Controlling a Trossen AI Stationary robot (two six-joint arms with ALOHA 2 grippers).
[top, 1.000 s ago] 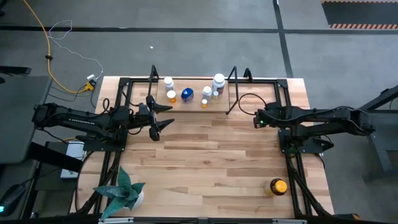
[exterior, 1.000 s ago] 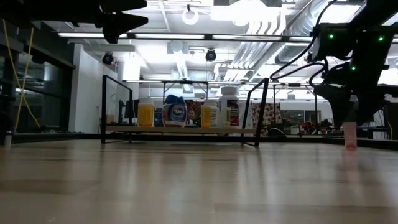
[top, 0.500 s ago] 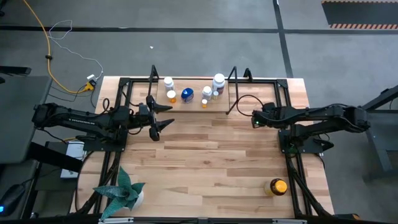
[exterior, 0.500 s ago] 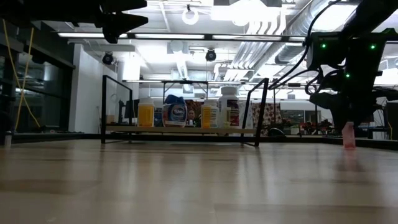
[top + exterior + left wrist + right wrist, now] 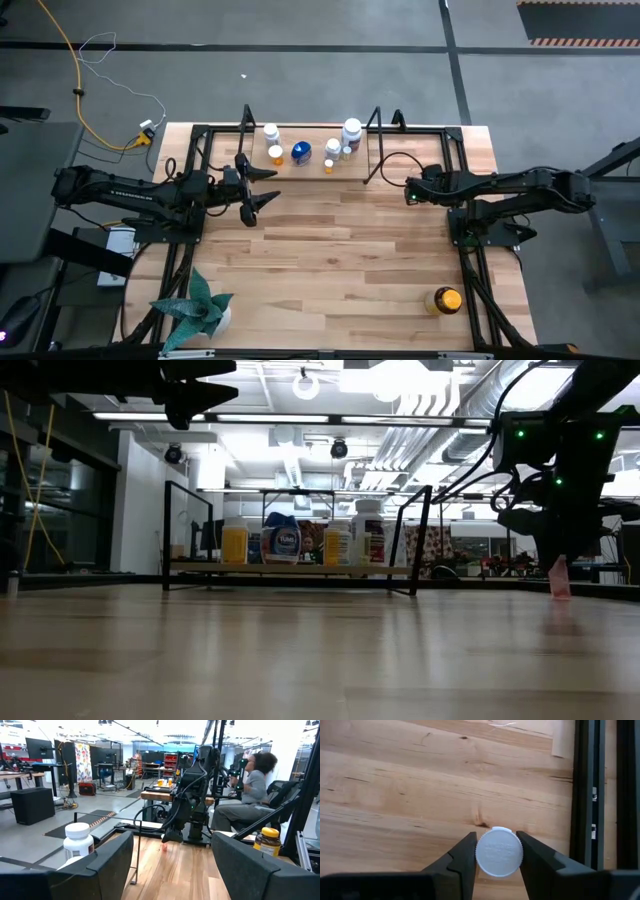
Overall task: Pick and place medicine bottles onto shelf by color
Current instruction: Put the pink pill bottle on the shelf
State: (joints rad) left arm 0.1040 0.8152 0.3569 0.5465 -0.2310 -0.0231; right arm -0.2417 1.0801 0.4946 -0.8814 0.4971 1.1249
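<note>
My right gripper (image 5: 410, 190) points down over a small pale orange bottle (image 5: 560, 578) with a white cap (image 5: 499, 852), right of the shelf, and is shut on it. The bottle leans slightly near the tabletop. My left gripper (image 5: 262, 190) waits open, raised left of the shelf's front. The black wire shelf (image 5: 372, 160) stands at the far edge. Several bottles stand on its wooden floor: white (image 5: 271, 132), orange (image 5: 276, 154), blue (image 5: 301, 152). The large amber bottle (image 5: 446, 300) stands near the near right corner. My right gripper pinches the small bottle by its white cap's ribbed rim (image 5: 479, 854), one finger on each side. The fingers (image 5: 465, 852) come from above, pointing down. The bottle hangs a little tilted below them; whether its base is still on the table I cannot tell.
A teal spiky plant (image 5: 195, 310) sits at the near left corner. Black arm frames (image 5: 470, 250) run along both side edges. Bare wood lies across the middle of the table (image 5: 340, 240). A person (image 5: 255, 785) sits beyond the table's right side.
My right gripper has come down over the small bottle and shifted slightly toward the table's left edge. The bottle, upright a second ago, now leans a little.
</note>
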